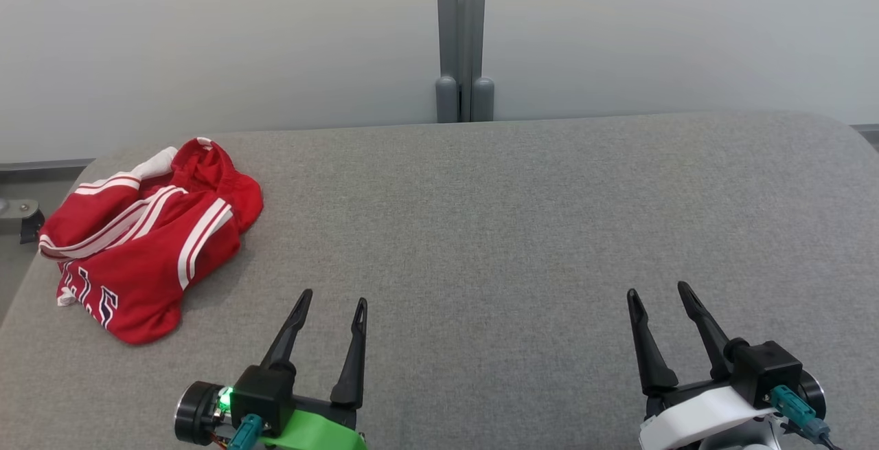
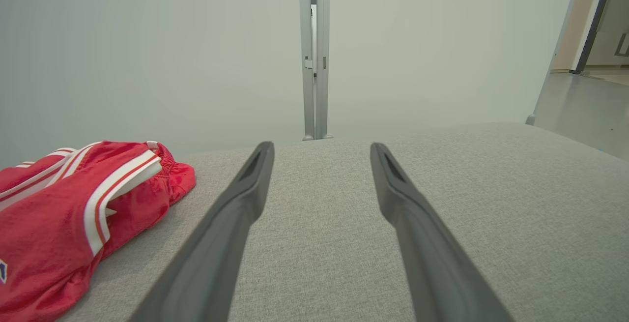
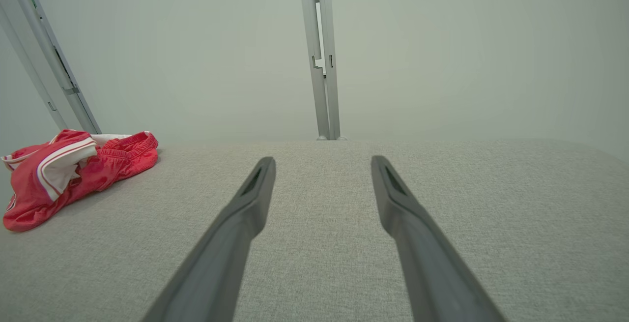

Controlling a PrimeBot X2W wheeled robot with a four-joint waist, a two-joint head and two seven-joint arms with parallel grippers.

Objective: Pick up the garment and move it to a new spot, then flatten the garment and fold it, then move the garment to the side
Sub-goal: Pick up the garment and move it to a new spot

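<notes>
With left tool [image 1: 334,297] and right tool [image 1: 657,289] wide and empty, the crumpled red garment [image 1: 147,244] at ten o'clock on the counter [image 1: 481,230] wants a deep pinch from the left.

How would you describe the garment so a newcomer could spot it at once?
Start from the wide grey fabric table in front of the pale wall. Near its left edge, ahead and left of the left gripper, lies a crumpled heap of cloth: the garment. It is bright red with white stripes and dark lettering, unlike the plain grey around it.
</notes>
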